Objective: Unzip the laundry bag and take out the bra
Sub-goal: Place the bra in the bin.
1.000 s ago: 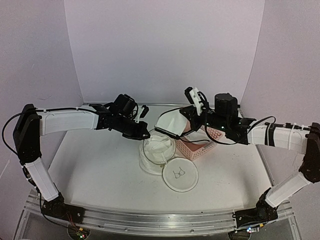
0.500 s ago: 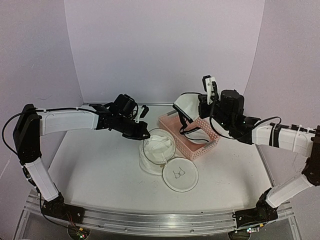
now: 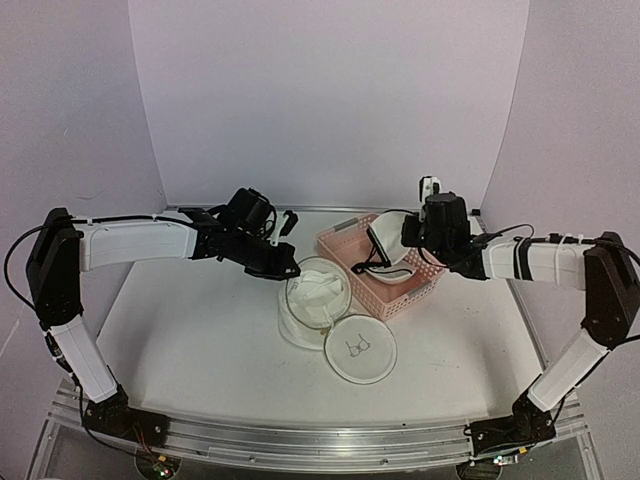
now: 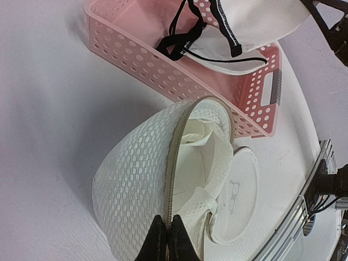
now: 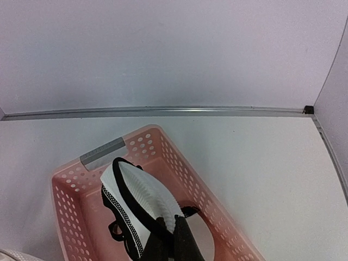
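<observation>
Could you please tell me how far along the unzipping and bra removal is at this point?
Done: the laundry bag gapes open along its zipper, and the bra is out of it. In hand: the left gripper pinches the bag's rim; the right gripper holds the bra inside the pink basket. Left: releasing the bra.

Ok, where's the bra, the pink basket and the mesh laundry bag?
bra [image 5: 142, 202], right wrist view, on its white mesh cup.
pink basket [image 5: 69, 212], right wrist view, on its left holed wall.
laundry bag [image 4: 130, 185], left wrist view, on its outer mesh side.
</observation>
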Tool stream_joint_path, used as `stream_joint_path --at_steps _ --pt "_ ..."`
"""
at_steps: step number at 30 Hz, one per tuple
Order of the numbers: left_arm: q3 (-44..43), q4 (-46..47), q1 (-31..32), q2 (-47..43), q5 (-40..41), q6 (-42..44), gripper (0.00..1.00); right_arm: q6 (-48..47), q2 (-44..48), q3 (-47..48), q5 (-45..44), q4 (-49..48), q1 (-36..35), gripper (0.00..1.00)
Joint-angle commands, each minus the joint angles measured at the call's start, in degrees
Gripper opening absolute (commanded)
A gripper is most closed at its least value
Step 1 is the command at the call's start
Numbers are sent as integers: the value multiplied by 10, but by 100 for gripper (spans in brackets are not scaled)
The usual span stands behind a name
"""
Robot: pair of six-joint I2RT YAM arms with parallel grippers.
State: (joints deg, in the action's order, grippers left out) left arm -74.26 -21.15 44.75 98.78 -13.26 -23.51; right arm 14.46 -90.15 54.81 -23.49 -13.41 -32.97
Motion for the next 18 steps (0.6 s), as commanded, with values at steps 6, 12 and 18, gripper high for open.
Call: stream_joint_path --at_steps 6,12,18 --pt "-15 -5 2 -10 3 14 0 186 -40 18 86 -7 44 0" --pt "-12 -5 2 -12 1 14 0 272 -78 21 126 -10 55 0" --pt "-7 -6 2 -17 3 14 0 320 -104 -8 149 -29 55 0"
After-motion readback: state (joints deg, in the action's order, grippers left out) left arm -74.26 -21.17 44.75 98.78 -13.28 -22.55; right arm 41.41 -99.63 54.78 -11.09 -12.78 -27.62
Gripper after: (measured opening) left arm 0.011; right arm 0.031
